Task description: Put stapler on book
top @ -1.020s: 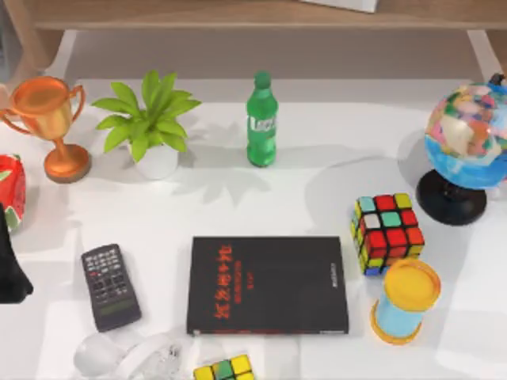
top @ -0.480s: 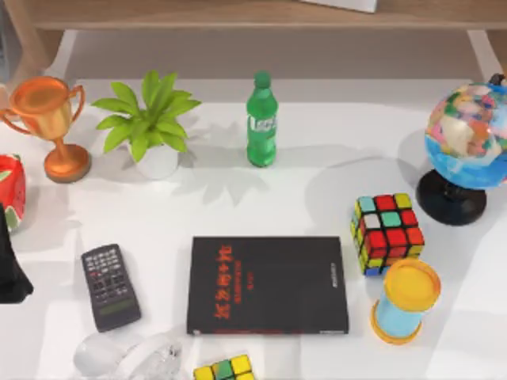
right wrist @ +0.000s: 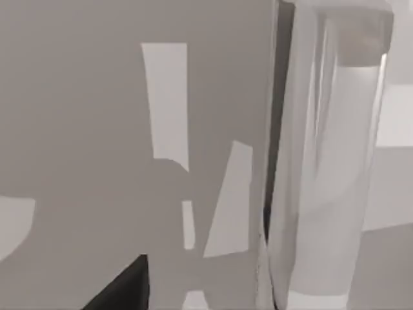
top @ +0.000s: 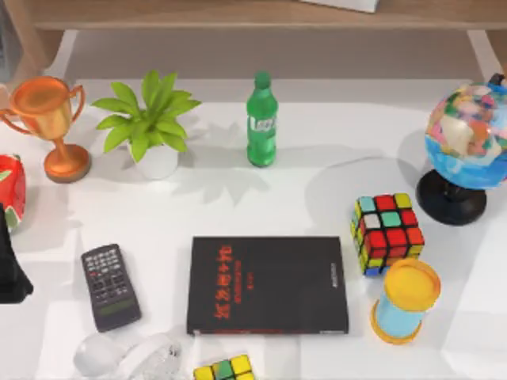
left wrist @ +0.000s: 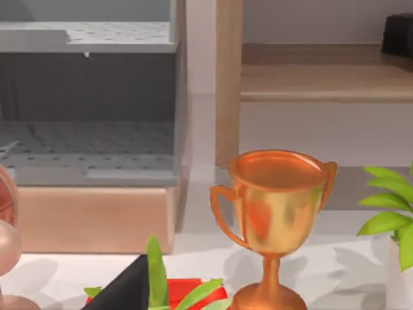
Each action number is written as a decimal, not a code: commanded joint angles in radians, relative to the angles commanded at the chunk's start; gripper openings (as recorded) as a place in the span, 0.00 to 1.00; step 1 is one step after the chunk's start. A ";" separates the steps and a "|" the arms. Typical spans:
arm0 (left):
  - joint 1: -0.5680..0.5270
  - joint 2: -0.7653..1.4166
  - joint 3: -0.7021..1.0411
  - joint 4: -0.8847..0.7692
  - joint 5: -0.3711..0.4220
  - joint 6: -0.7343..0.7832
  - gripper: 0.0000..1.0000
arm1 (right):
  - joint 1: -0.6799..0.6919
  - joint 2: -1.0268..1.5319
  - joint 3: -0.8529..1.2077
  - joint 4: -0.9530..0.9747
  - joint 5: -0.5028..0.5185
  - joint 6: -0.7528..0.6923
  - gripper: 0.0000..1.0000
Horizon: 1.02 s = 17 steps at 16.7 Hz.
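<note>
Lower centre of the top view, the book (top: 268,285) lies flat on the white table (top: 317,190), black cover up, red characters running along its left part. I can make out no stapler among the things on the table. Just left of the book lies a dark grey remote control (top: 110,286), and just below the book's lower left corner sits a small puzzle cube (top: 225,369), cut by the frame's lower edge. A larger puzzle cube (top: 387,232) stands right of the book, with a yellow-ended blue cylinder (top: 405,301) below it. Along the upper part stand a copper trophy (top: 49,123), a potted plant (top: 147,125), a green bottle (top: 262,120) and, at the right edge, a globe (top: 467,146).

At the left edge, a dark shape is perhaps part of my left arm (top: 9,269); whether its claw is released or clenched I cannot tell. My left wrist view looks at the trophy (left wrist: 274,223).
</note>
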 joint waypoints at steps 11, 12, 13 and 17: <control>0.000 0.000 0.000 0.000 0.000 0.000 1.00 | 0.018 0.111 0.130 -0.020 -0.001 0.025 1.00; 0.000 0.000 0.000 0.000 0.000 0.000 1.00 | 0.018 0.111 0.130 -0.020 -0.001 0.025 0.92; 0.000 0.000 0.000 0.000 0.000 0.000 1.00 | 0.018 0.111 0.130 -0.020 -0.001 0.025 0.85; 0.000 0.000 0.000 0.000 0.000 0.000 1.00 | 0.018 0.111 0.130 -0.020 -0.001 0.025 0.55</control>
